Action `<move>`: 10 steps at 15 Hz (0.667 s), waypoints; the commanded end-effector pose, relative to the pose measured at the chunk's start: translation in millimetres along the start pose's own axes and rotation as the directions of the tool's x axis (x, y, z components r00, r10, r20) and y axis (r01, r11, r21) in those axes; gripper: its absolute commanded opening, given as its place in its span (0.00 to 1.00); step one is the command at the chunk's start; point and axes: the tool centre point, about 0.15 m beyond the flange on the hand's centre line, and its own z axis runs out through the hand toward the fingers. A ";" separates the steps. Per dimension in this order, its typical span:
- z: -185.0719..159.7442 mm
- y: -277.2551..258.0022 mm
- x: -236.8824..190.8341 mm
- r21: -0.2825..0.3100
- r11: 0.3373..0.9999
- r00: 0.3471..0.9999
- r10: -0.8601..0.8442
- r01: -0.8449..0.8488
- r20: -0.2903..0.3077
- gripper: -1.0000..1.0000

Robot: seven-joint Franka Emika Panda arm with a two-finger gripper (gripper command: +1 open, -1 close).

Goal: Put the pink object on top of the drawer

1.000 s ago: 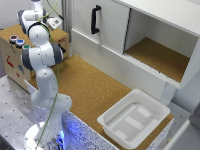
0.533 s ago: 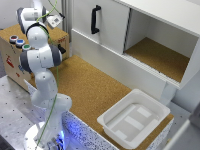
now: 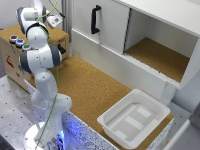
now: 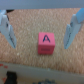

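The pink object (image 4: 46, 43) is a small cube with a dark letter A on its upper face. It lies flat on a cork surface in the wrist view. My gripper (image 4: 39, 46) is open, with one finger (image 4: 7, 30) on each side of the cube and a clear gap to both. In the exterior view the gripper (image 3: 54, 21) hangs over the cork top of the drawer (image 3: 11, 34), the light-brown box at the exterior view's left. There the arm hides the cube.
Three coloured round buttons (image 3: 20, 43) sit on the drawer's top near its front. A large white cabinet (image 3: 112, 35) with a black handle (image 3: 95, 19) and an open compartment (image 3: 155, 55) stands behind. A white tray (image 3: 135, 117) lies at the exterior view's lower right.
The arm has barely shifted; the gripper stays over the drawer's top.
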 end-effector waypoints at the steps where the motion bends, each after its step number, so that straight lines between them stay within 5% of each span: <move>1: -4.5 -32.1 -118.7 0.010 0.993 0.982 0.121 -0.121 -0.143 1.00; 7: 27.4 -57.4 -202.4 0.036 0.953 0.947 0.302 -0.300 -0.113 1.00; 10: 48.2 -50.7 -198.6 0.006 0.879 0.879 0.477 -0.477 -0.016 1.00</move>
